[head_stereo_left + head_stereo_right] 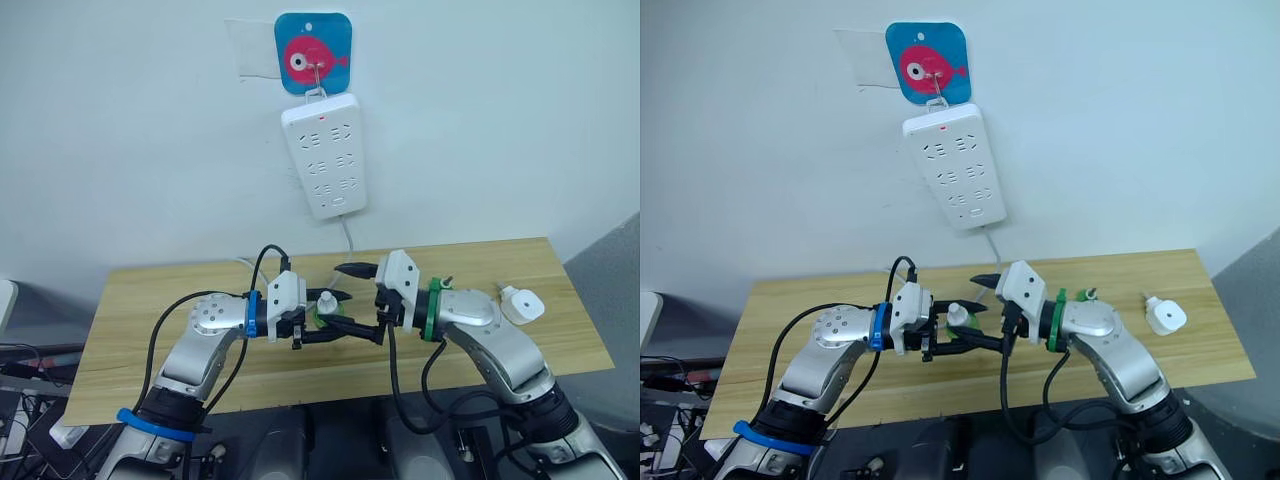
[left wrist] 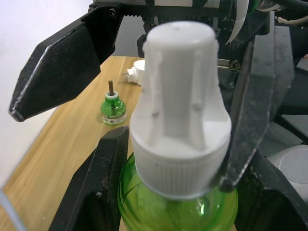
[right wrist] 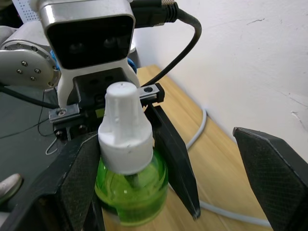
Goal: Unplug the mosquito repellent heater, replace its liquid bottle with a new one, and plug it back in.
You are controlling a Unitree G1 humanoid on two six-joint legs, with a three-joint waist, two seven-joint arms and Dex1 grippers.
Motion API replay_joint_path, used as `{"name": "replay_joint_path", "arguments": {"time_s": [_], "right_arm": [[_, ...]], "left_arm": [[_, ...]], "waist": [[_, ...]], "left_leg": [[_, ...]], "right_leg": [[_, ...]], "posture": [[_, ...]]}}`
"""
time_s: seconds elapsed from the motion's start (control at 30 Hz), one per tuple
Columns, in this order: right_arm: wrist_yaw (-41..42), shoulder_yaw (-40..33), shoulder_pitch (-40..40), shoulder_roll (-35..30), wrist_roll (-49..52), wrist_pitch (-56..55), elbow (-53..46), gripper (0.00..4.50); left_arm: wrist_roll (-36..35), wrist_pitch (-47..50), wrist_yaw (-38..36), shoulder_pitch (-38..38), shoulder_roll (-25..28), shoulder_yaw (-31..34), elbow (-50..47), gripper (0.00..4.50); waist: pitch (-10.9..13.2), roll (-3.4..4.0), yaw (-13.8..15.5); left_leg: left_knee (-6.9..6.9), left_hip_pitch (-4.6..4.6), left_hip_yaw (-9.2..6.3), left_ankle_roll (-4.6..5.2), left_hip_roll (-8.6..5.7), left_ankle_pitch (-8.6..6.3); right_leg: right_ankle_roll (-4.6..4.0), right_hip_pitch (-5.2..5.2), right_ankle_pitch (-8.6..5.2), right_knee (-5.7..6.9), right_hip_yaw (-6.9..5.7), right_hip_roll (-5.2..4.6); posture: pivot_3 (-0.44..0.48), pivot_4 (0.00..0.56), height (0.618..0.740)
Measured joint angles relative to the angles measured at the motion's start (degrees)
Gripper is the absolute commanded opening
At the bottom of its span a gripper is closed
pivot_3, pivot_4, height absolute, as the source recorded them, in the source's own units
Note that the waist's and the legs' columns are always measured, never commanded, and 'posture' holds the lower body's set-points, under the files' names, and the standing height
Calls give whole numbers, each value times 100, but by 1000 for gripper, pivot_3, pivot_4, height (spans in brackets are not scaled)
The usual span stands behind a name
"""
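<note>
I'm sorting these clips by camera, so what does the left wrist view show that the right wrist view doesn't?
Left wrist view alone: a small uncapped green bottle standing on the table, and the white heater lying beyond it. Both wrist views: a white cable along the wall. Both show the capped green bottle, the left gripper shut on it and the right gripper open around it.

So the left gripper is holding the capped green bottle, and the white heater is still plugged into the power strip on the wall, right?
Not quite. The left gripper does hold the capped green bottle, but the heater is unplugged: the left eye view shows it lying on the table, while the power strip on the wall has nothing plugged in.
</note>
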Motion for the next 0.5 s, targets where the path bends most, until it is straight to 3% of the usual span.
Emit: {"name": "replay_joint_path", "arguments": {"time_s": [0.23, 0.5], "right_arm": [[363, -708, 326, -763, 373, 119, -169, 4462], [461, -447, 148, -368, 899, 595, -566, 4462]], "left_arm": [[-3, -13, -85, 5, 37, -3, -10, 2276], [-1, -29, -128, -114, -1, -6, 65, 2276]], "waist": [[0, 0, 57], [-1, -2, 54]], "left_leg": [[-1, 1, 2, 0, 3, 0], [1, 1, 1, 0, 3, 0]], "right_leg": [[0, 0, 0, 0, 1, 1], [0, 1, 0, 1, 0, 1]], "posture": [[-68, 226, 740], [-71, 230, 740]]}}
